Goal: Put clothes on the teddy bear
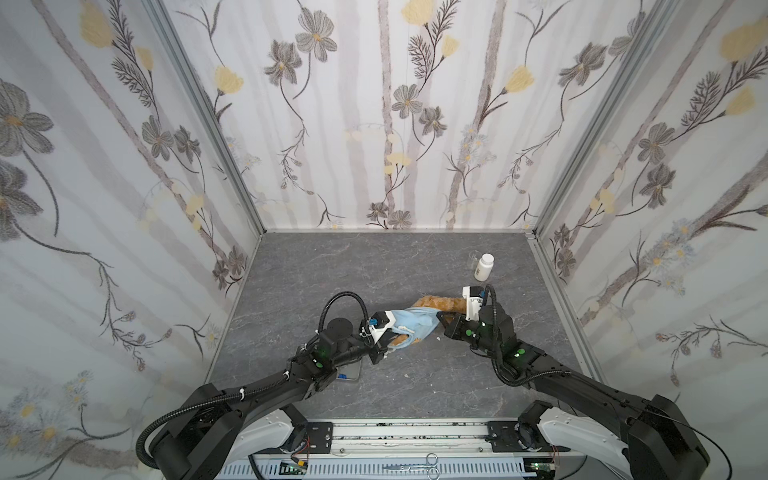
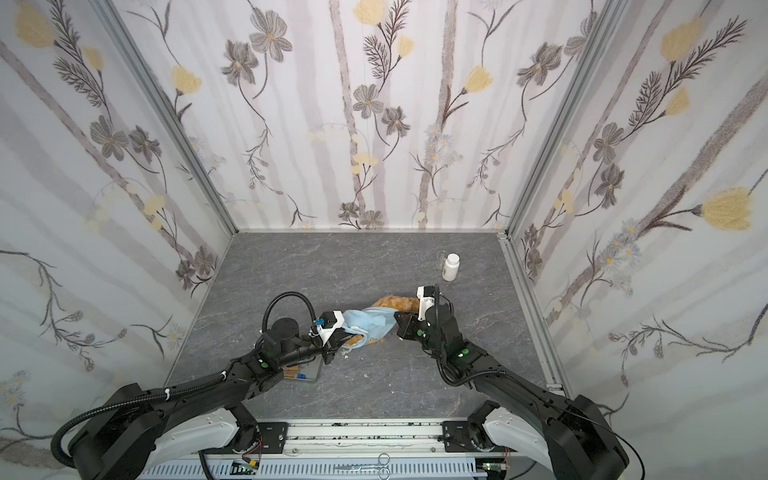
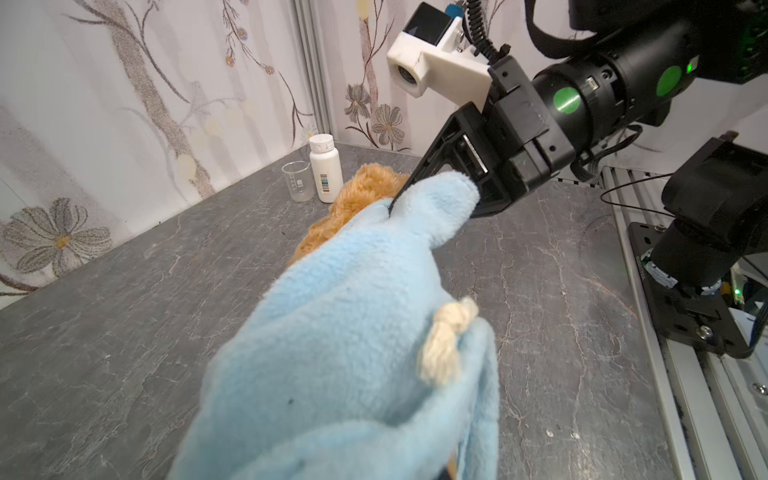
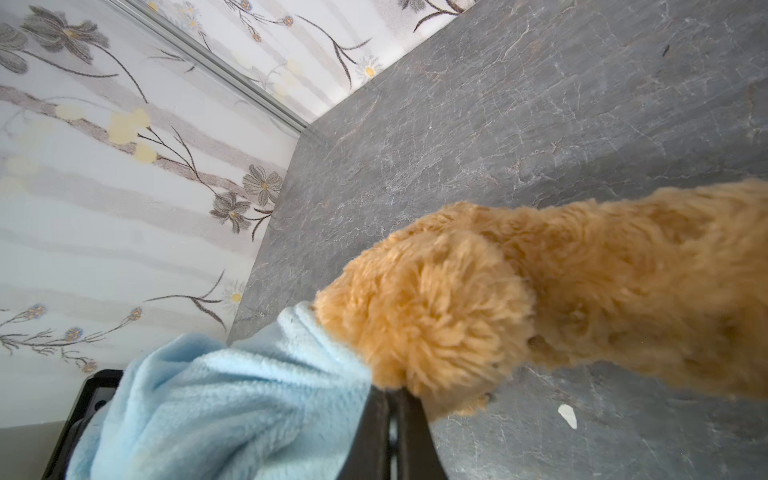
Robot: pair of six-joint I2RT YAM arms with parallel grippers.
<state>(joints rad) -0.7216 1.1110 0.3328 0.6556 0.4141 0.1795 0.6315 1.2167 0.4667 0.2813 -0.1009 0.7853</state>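
The teddy bear (image 1: 440,302) lies on its side just right of the middle of the counter (image 1: 374,266), and the job looks about half done. The light blue shirt (image 1: 409,326) covers one end of it, a good stretch of golden fur pokes out bare at the far end, and a scrap of fur shows at the near opening. The left gripper (image 1: 384,347) is clamped on a bunched end of the shirt. The right gripper (image 3: 399,199) pinches the opposite hem right against the fur, so the cloth hangs taut between them. Which part of the bear is inside cannot be told. Drawing the shirt along the body and seating it is likely what remains. The shirt is soft, nappy fleece with a frayed white cord knot (image 3: 446,340); the bear is curly and plump, the counter hard grey stone.
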